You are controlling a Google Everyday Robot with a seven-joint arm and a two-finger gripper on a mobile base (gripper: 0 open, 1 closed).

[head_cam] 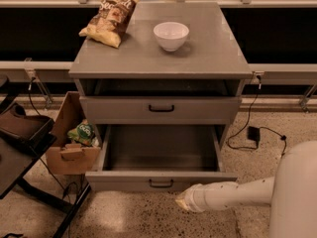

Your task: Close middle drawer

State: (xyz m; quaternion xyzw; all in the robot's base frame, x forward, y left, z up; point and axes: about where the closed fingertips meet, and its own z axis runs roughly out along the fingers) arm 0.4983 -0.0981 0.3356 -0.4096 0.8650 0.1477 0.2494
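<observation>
The middle drawer (124, 181) is pulled well out of the grey cabinet (218, 63). Its inside is empty, and a small black bar handle (161, 183) sits at the centre of its flat front. The like drawer above it (114, 110) is almost in, with a dark gap over it. The lowest drawer is hidden under the open one. My gripper (181, 202) is at the end of the white arm (233, 195). It is low by the floor, just below and right of the middle drawer's handle, close against the front's lower edge.
A chip bag (110, 19) and a white bowl (171, 35) stand on the cabinet top. A cardboard box (67, 150) with a green packet stands left of the cabinet, next to a dark chair (22, 133). A cable and adapter (254, 133) lie on the floor at the right.
</observation>
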